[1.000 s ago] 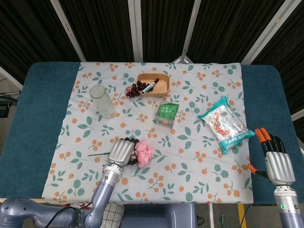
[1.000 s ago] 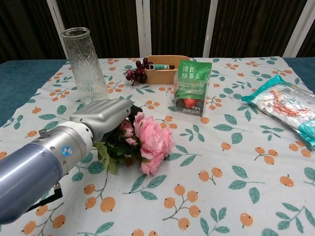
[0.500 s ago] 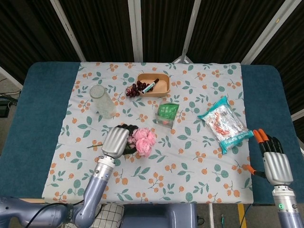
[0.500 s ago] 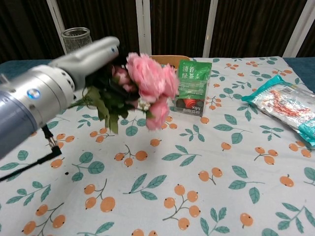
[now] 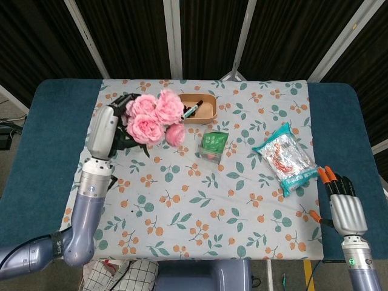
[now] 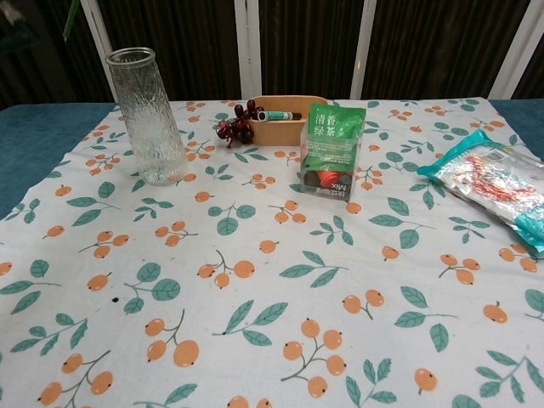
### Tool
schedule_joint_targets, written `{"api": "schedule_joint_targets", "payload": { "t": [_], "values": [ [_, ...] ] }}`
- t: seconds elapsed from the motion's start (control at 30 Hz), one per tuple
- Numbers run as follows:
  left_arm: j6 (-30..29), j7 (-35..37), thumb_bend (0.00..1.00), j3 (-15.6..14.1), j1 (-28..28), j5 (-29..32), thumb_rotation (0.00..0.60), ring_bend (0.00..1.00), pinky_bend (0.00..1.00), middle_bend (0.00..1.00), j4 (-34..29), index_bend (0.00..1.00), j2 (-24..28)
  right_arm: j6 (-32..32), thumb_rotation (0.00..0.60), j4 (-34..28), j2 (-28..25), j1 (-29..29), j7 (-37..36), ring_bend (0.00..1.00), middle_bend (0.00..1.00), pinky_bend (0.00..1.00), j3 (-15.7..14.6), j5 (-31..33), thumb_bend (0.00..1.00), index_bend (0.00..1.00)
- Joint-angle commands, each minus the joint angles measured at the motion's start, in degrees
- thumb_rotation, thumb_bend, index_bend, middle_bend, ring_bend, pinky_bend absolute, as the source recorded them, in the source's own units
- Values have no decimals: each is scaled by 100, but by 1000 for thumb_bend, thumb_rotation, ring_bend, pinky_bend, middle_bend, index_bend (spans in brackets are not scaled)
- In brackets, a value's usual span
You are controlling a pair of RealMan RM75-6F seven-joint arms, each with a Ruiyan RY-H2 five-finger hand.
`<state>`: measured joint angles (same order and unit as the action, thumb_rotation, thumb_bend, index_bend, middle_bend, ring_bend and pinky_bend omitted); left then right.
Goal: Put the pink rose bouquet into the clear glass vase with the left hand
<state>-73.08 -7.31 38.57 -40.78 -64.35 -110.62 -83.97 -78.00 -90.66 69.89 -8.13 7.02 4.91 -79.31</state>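
My left hand holds the pink rose bouquet by its stems, raised high above the back left of the table, with the blossoms facing the head camera. In the head view the hand and bouquet cover the clear glass vase. The chest view shows the vase standing upright on the floral cloth at the back left; only a bit of green leaf shows at the top left corner. My right hand hangs over the table's blue border at the front right, fingers extended, holding nothing.
A wooden tray with a marker sits at the back centre, dark grapes beside it. A green tea packet stands mid-table. A teal snack bag lies to the right. Blue table borders the cloth.
My left hand has lifted the bouquet off the cloth and carried it up and toward the back left, over the vase. It has left the chest view. The right hand shifted slightly.
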Motion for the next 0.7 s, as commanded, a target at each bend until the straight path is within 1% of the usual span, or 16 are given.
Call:
{"api": "schedule_joint_targets", "payload": {
  "t": [0.03,0.17,0.33,0.57,0.7],
  "values": [
    [331,474,427,301,-204,219,600,391,447,432,349,411,264,27,600,20,19,-15,13,34,3,11,19,43,205,0],
    [535,1026,427,353,-372,252,600,391,447,432,852,411,252,35,600,115,52,-39,4,34,3,11,73,105,204,0],
    [721,1844,425,380,-608,200,600,391,447,432,1629,414,73,72,600,265,81,-54,-59,34,3,10,144,240,204,0],
    [980,2951,411,326,-1033,20,600,387,443,428,2834,415,-270,107,600,403,117,-56,-106,34,3,11,225,422,204,0],
    [1013,3388,411,192,-1223,-136,600,387,443,427,3446,413,-480,78,600,426,119,-35,-96,34,3,10,275,525,204,0]
  ]
}}
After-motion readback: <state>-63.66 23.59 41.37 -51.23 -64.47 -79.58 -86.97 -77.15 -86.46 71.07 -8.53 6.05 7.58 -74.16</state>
